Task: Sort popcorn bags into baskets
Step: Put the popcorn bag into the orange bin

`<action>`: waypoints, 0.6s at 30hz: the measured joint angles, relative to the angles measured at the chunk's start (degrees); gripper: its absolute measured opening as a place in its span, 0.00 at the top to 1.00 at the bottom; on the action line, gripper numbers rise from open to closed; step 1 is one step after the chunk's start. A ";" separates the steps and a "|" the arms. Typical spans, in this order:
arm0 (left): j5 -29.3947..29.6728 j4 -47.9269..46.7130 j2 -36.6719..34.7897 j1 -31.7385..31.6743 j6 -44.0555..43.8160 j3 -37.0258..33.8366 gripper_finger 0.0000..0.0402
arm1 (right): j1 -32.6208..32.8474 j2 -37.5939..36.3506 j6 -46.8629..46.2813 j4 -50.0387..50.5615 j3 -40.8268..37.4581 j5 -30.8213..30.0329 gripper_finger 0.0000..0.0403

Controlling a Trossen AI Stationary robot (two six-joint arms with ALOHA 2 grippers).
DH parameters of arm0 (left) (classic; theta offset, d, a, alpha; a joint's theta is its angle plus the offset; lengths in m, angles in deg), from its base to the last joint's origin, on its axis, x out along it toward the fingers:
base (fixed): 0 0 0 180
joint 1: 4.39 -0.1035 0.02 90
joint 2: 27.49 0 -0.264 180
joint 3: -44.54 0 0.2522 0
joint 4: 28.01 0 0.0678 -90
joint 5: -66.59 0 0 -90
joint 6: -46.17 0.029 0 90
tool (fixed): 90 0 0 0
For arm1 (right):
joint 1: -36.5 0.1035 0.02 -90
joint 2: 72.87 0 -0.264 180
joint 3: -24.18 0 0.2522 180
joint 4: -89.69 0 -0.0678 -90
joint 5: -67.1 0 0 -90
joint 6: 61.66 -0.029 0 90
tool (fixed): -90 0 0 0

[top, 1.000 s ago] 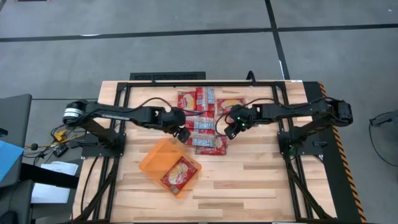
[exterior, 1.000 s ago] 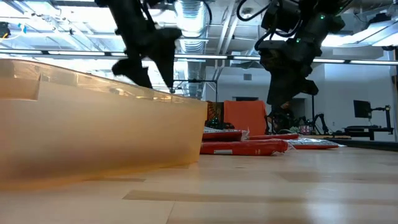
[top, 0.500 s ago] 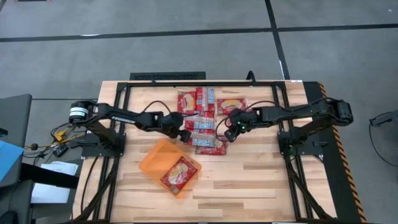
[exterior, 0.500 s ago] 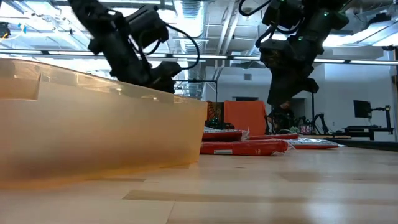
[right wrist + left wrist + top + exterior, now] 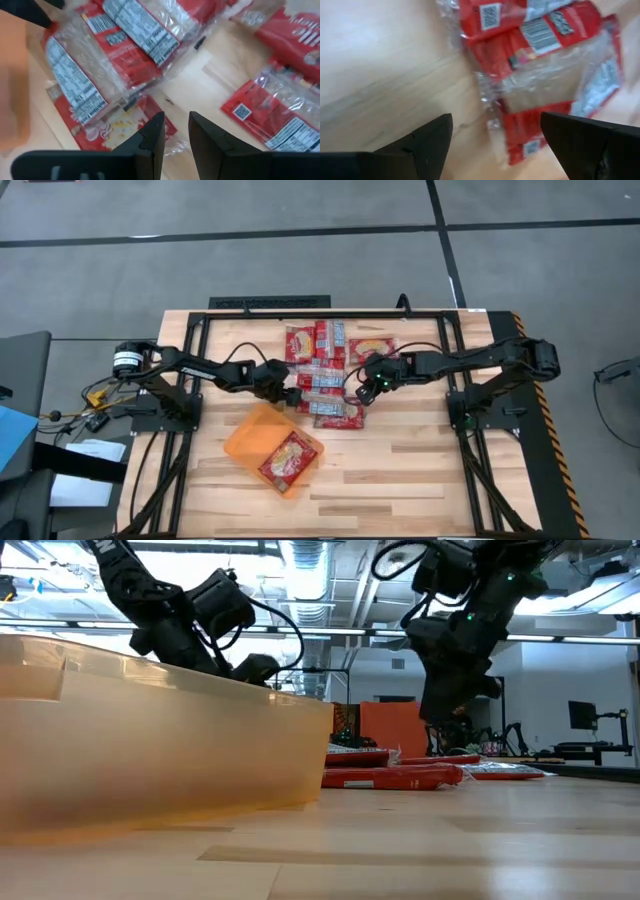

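Observation:
Several red popcorn bags (image 5: 325,365) lie flat in a loose, overlapping pile on the table's far middle; they also show in the low view (image 5: 400,776). One more bag (image 5: 290,460) lies inside the orange basket (image 5: 250,435), which stands near the pile on its near left side. My left gripper (image 5: 293,395) hangs low at the pile's left edge, open wide, with the bags (image 5: 545,60) just ahead of its fingers. My right gripper (image 5: 360,390) hovers over the pile's right part, its fingers (image 5: 150,137) a narrow gap apart above bags (image 5: 115,55) and bare wood.
The basket's wall (image 5: 160,750) fills the low view's left and hides the left gripper's fingertips. Black frame rails border the table's left, right and far sides (image 5: 270,303). Bare wood (image 5: 420,470) lies toward the near right.
My left gripper has come down from above the basket's rim to the pile's left edge, tipping forward. My right gripper has stayed nearly in place over the pile. The bags and the basket have stayed in place.

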 joint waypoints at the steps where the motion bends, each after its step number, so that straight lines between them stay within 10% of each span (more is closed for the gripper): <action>1: -0.51 1.62 0.00 -0.12 -0.19 -0.45 0.28 | 0.00 0.78 0.01 -0.41 0.00 0.01 0.72; 18: -9.77 18.19 8.72 -0.95 -2.46 -0.71 0.28 | 2.32 13.63 -2.37 -13.65 0.07 5.29 0.72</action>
